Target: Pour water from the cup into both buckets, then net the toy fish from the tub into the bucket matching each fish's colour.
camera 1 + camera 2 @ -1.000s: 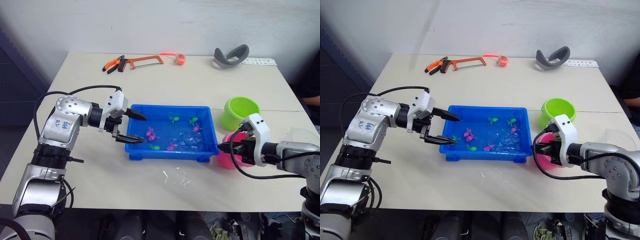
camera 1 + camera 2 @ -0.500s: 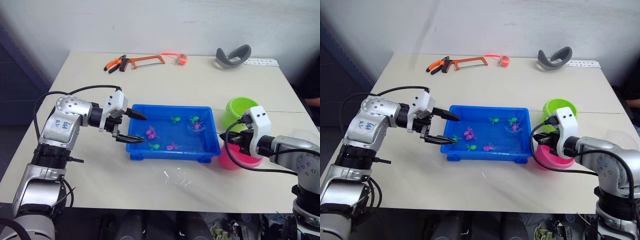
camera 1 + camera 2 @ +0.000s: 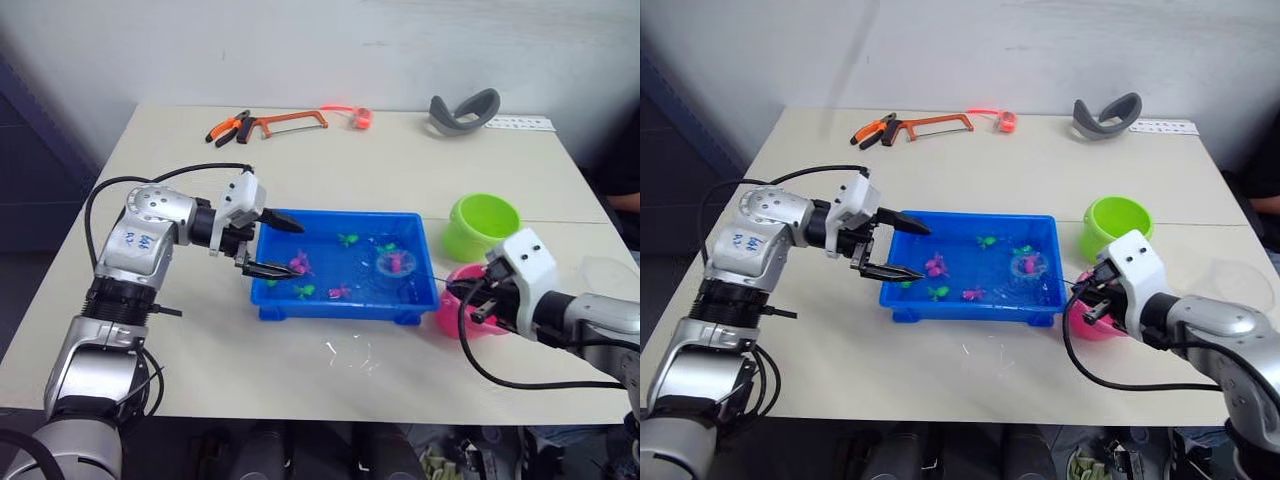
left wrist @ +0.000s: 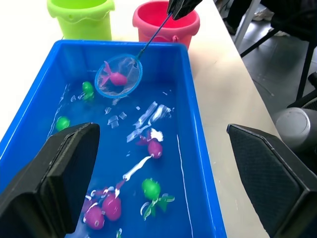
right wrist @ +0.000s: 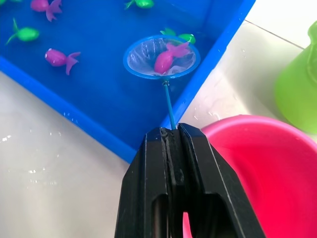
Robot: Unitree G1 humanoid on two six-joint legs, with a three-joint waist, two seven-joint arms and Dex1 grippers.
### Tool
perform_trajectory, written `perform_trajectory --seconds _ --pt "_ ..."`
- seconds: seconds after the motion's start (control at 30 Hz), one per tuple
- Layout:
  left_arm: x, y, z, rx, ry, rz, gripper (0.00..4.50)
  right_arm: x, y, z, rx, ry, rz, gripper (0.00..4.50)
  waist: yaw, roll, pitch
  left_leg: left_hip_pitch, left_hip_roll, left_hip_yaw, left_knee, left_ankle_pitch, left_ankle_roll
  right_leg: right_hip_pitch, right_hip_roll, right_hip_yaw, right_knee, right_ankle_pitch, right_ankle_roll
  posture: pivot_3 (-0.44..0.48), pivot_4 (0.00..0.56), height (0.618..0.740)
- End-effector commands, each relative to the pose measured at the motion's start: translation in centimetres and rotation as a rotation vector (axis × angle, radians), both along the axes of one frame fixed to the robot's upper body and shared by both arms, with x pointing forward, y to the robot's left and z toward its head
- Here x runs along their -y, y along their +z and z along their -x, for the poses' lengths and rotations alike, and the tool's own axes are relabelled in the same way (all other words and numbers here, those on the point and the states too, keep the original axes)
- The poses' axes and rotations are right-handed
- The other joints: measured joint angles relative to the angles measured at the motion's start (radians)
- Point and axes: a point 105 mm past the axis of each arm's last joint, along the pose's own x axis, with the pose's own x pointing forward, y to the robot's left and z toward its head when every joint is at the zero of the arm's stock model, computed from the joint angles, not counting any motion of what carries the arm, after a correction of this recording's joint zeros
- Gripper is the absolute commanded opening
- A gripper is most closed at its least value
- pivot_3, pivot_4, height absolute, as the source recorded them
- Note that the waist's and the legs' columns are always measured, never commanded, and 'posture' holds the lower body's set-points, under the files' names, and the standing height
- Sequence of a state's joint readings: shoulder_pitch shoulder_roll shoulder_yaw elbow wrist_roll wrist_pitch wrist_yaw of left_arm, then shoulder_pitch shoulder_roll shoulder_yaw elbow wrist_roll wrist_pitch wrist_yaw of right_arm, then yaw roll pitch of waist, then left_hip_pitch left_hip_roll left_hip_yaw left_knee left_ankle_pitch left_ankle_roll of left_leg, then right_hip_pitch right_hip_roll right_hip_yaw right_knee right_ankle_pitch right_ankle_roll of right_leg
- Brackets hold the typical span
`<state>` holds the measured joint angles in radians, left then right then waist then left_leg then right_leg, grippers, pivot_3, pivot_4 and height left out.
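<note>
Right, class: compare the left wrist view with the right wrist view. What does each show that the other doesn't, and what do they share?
Left wrist only: the left gripper with its fingers spread wide over the tub.

Right wrist only: a close view of the right gripper shut on the net handle.

Both: the net holding a pink fish, the pink bucket, the green bucket and loose fish in the tub.

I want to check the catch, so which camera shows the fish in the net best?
The right wrist view: the pink fish lies large inside the net, over the tub. The left wrist view shows it smaller; the two eye views show only a pink speck in the hoop.
</note>
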<state>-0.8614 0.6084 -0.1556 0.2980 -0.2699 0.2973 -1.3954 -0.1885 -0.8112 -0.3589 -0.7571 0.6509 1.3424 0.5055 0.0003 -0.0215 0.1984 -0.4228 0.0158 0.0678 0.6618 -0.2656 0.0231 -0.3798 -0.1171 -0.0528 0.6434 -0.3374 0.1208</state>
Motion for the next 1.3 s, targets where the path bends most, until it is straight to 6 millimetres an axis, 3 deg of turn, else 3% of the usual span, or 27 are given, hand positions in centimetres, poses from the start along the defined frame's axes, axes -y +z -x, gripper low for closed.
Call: perform_trajectory --seconds 0.03,0.3,0.53,0.8,0.93,1.17,1.3 --pt "0.7 0.9 -0.1 0.044 -0.041 0.008 4.48 -0.1 1.3 0.4 0.061 0.020 0.016 0.00 0.000 0.000 0.000 0.000 0.000 0.000 0.000 0.000 0.000 0.000 0.000 0.000 0.000 0.000 0.000 0.000 0.150 0.740" --pt "2.2 1.4 0.1 0.027 -0.088 0.072 4.48 0.0 3.7 2.4 0.190 0.086 -0.017 0.00 0.003 0.000 0.000 0.000 0.000 -0.001 0.000 0.000 0.000 0.001 0.000 -0.001 0.000 0.000 0.000 0.000 0.150 0.740" --pt "4.9 2.4 -0.1 -0.017 -0.112 0.190 4.48 3.3 5.9 6.2 0.316 -0.032 0.053 0.00 0.023 0.000 0.000 0.000 0.000 -0.001 0.001 0.000 0.001 0.003 0.001 0.000 -0.002 0.001 0.002 0.000 0.150 0.740" --pt "7.1 2.1 -0.1 -0.030 -0.205 0.187 4.48 6.7 5.5 11.0 0.297 -0.164 0.255 0.00 0.026 0.000 0.000 0.001 -0.001 -0.001 0.000 -0.001 0.002 0.005 0.001 0.000 -0.008 0.002 0.004 0.000 0.150 0.740" --pt "7.6 2.0 -0.2 -0.029 -0.233 0.187 4.48 7.1 5.2 11.6 0.310 -0.134 0.427 0.00 0.019 0.001 0.000 0.002 -0.001 0.000 0.000 -0.002 0.003 0.004 0.002 0.001 -0.008 0.003 0.005 0.000 0.150 0.740" --pt "7.8 2.1 -0.3 -0.020 -0.249 0.186 4.48 7.1 5.4 11.1 0.390 0.117 1.013 0.00 0.022 0.001 0.000 0.002 -0.001 0.000 0.000 0.000 0.000 0.004 0.002 0.002 -0.009 0.003 0.005 0.000 0.150 0.740" --pt "7.8 2.2 -0.3 -0.016 -0.249 0.187 4.48 7.5 4.7 10.6 0.411 0.247 1.202 0.00 0.023 0.000 0.000 0.002 -0.002 0.000 0.000 0.001 -0.002 0.004 0.002 0.002 -0.010 0.003 0.005 0.000 0.150 0.740"
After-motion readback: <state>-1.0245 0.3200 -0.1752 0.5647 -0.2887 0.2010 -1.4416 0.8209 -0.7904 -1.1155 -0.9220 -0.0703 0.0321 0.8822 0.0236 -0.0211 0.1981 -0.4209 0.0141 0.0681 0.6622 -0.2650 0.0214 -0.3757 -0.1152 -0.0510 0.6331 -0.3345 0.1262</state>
